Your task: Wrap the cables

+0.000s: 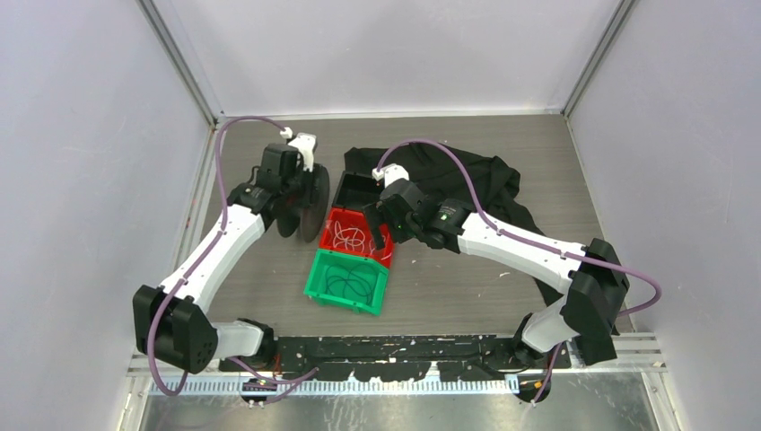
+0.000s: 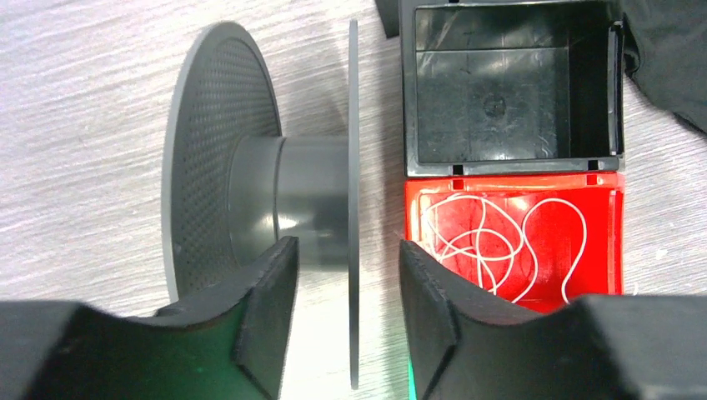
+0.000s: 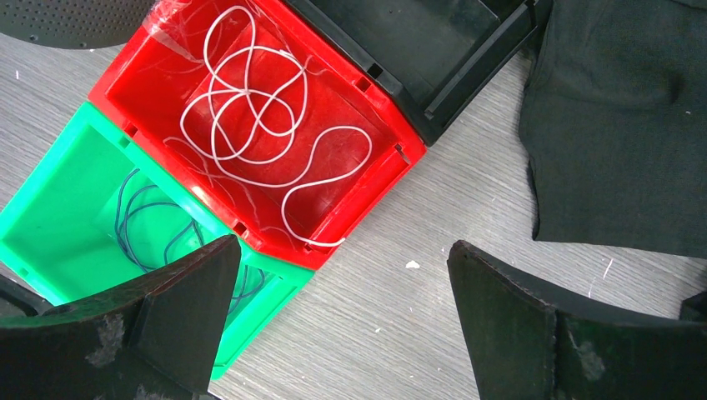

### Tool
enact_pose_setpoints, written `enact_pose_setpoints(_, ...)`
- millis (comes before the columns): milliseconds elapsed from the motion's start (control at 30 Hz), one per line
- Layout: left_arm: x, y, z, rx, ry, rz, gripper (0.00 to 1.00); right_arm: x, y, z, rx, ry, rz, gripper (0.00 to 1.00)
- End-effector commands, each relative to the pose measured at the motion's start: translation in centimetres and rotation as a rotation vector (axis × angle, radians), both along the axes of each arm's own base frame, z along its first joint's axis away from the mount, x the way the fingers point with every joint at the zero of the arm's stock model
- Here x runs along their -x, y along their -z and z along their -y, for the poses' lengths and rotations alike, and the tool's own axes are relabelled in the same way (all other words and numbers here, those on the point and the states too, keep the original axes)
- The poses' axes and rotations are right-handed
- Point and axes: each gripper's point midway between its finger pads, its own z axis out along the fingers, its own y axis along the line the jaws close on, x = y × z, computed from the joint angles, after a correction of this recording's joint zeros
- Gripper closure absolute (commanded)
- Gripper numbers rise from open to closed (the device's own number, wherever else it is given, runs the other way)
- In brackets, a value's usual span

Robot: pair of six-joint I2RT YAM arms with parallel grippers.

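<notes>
**Operator:** How does the left gripper point(image 2: 346, 250) stand?
**Technician:** We find its jaws released, set either side of the thin flange of the grey spool point(image 2: 292, 200), with a gap on each side.
**Operator:** And the cables point(image 3: 250, 108)?
**Technician:** We locate them as loose white loops inside the red bin point(image 3: 375, 187), between the black bin point(image 2: 508, 83) and the green bin point(image 3: 50, 192).
**Operator:** Right gripper point(image 3: 340, 258)?
**Technician:** Jaws spread wide and empty, beside the red bin, with the black cloth point(image 3: 617, 125) to the right.

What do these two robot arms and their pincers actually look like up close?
The left arm and right arm have white shells between chunky black joints, each trailed by a thick purple hose. A small green light glows near the right wrist. The left gripper and right gripper each end in two matte black wedge-shaped fingers; the right ones show whitish scuffs.
</notes>
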Motion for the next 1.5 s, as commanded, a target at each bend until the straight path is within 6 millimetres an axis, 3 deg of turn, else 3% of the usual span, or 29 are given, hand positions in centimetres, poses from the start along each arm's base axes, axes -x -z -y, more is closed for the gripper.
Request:
enact_pose_setpoints(0, -0.4, -3.5, 0.3, 0.034, 0.004, 0.079, 0.47, -0.8, -2.7, -0.6, -0.064, 0.022, 0.052, 0.0)
enact_pose_setpoints(300, -0.1, -3.4, 0.0, 0.02, -0.005, 0.075, 0.45, -0.8, -2.7, -0.6, -0.063, 0.023, 0.052, 0.0)
enact_pose_setpoints(400, 0.0, -3.2, -0.1, 0.025, -0.012, 0.07, 0.57, -0.8, -2.6, -0.6, -0.064, 0.025, 0.05, 0.0)
enact_pose_setpoints(567, -0.2, -3.3, 0.1, 0.05, -0.038, 0.063, 0.92, -0.8, -2.6, -0.7, -0.069, 0.026, 0.05, 0.0)
enact_pose_setpoints(633, -0.4, -3.3, 0.2, 0.071, -0.063, 0.057, 0.99, -0.9, -2.6, -0.7, -0.068, 0.027, 0.05, 0.0)
enact_pose_setpoints(767, -0.9, -3.7, -1.1, 0.065, -0.166, 0.085, 0.99, -0.9, -2.6, -0.7, -0.07, 0.026, 0.049, 0.0)
enact_pose_setpoints(1000, -1.1, -5.0, -4.5, 0.128, -0.51, 0.179, 0.99, -0.8, -2.3, -0.8, -0.07, 0.023, 0.041, 0.0)
enact_pose_setpoints(1200, -0.7, -4.5, -3.7, 0.176, -0.737, 0.176, 1.0, -0.8, -2.3, -1.4, -0.078, 0.015, 0.031, 0.0)
enact_pose_setpoints(1467, 0.5, -4.2, -4.7, 0.211, -1.042, 0.153, 1.0, -0.7, -2.0, -1.2, -0.078, 0.02, 0.026, 0.0)
